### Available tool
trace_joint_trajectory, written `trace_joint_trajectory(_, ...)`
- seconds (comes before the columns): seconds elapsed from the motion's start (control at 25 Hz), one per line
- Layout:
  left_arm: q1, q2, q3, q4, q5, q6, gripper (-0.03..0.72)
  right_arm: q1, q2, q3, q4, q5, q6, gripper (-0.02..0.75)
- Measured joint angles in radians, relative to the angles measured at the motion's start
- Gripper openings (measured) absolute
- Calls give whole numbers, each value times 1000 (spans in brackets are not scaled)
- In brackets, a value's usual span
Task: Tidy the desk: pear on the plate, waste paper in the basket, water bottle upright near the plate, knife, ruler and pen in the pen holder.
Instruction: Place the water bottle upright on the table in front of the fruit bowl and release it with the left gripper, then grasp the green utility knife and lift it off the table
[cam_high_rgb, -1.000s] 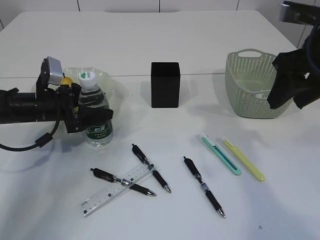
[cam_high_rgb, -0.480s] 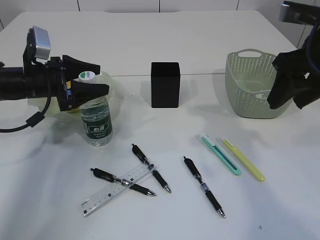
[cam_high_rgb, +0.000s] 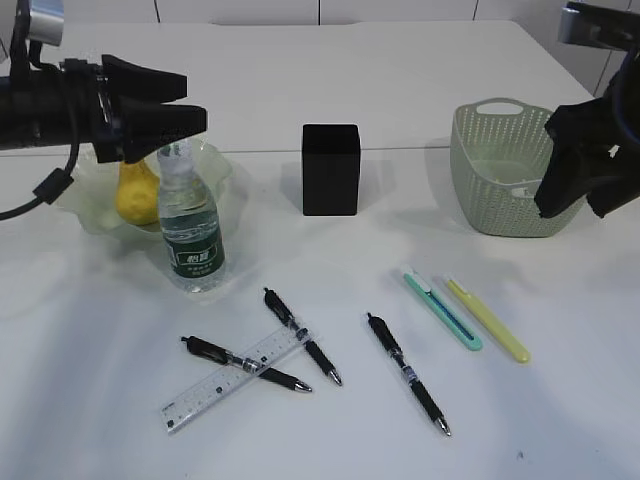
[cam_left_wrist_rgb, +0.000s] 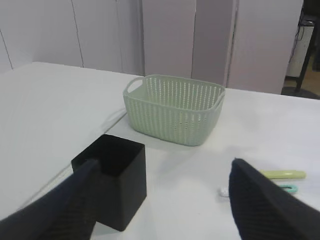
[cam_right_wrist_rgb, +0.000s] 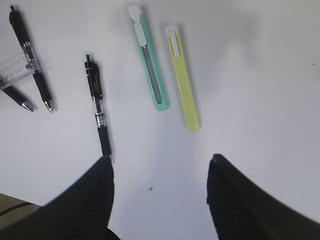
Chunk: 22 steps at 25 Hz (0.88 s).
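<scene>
Exterior view: your left end effector (cam_high_rgb: 190, 105) has let go of bottle (cam_high_rgb: 190, 225) and lifted clear, fingers apart, empty. Bottle upright just beside plate (cam_high_rgb: 222, 172); pear (cam_high_rgb: 134, 195) on plate. Right end effector (cam_high_rgb: 575, 200) open beside basket (cam_high_rgb: 495, 175). You have pens, knives, ruler (cam_high_rgb: 232, 380) left on desk (cam_high_rgb: 420, 80); holder (cam_high_rgb: 331, 168) next.

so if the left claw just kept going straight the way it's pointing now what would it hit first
Probably the pen holder. The left claw is open, raised above the desk and aimed across it; in its wrist view the black box sits nearest, just inside the left finger, with the basket further behind. Depth is unclear, so it might pass above it.
</scene>
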<state>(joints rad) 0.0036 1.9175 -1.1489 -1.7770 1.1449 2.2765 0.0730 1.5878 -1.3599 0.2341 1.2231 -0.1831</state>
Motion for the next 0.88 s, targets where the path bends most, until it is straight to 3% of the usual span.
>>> trace_joint_trajectory(0.24, 0, -109, 0, 176, -116, -210, 563, 0, 0, 0, 0, -2, 0, 438)
trace_joint_trajectory(0.36, 0, -166, 0, 269, -216, -384, 563, 0, 0, 0, 0, -4, 0, 438)
trace_joint_trajectory(0.88, 0, -369, 2, 835, -349, -999, 532, 0, 0, 0, 0, -8, 0, 438)
